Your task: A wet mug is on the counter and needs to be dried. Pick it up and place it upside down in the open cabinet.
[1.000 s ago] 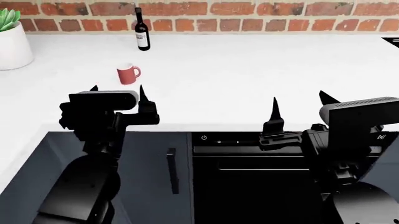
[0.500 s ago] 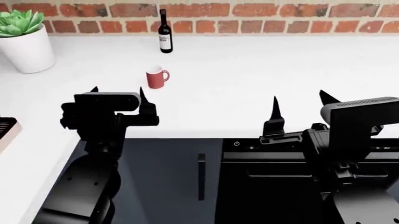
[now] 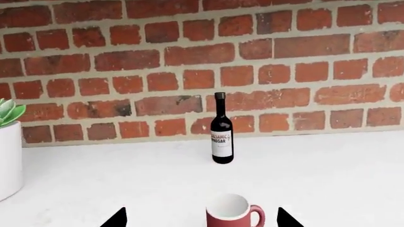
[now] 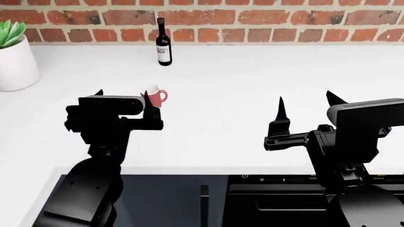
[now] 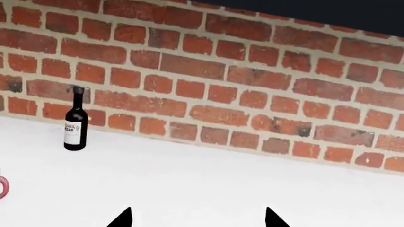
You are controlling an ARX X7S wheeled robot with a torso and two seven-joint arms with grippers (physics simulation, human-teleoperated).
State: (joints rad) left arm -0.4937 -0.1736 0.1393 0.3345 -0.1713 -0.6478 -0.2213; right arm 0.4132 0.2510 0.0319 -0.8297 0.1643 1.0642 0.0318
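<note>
The red mug [image 4: 156, 96] stands upright on the white counter [image 4: 240, 80], handle to the right, partly hidden behind a finger of my left gripper. In the left wrist view the mug [image 3: 232, 215] lies well beyond the fingertips, between their lines, its pale inside showing. My left gripper [image 4: 123, 94], also in its wrist view [image 3: 200, 220], is open and empty. My right gripper [image 4: 306, 100], also in its wrist view [image 5: 198, 218], is open and empty over bare counter, far right of the mug. Only the mug's handle edge [image 5: 2, 187] shows in the right wrist view. The open cabinet is out of view.
A dark vinegar bottle [image 4: 163, 42] stands by the brick wall behind the mug; it also shows in the wrist views [image 3: 222, 130] [image 5: 75, 120]. A white plant pot [image 4: 14, 59] stands at far left. Dark cabinet and oven fronts [image 4: 164, 203] run under the counter's front edge.
The view has moved forward over the counter after shifting sideways. The mug still sits well ahead of my left gripper's fingers. Both grippers stay open.
</note>
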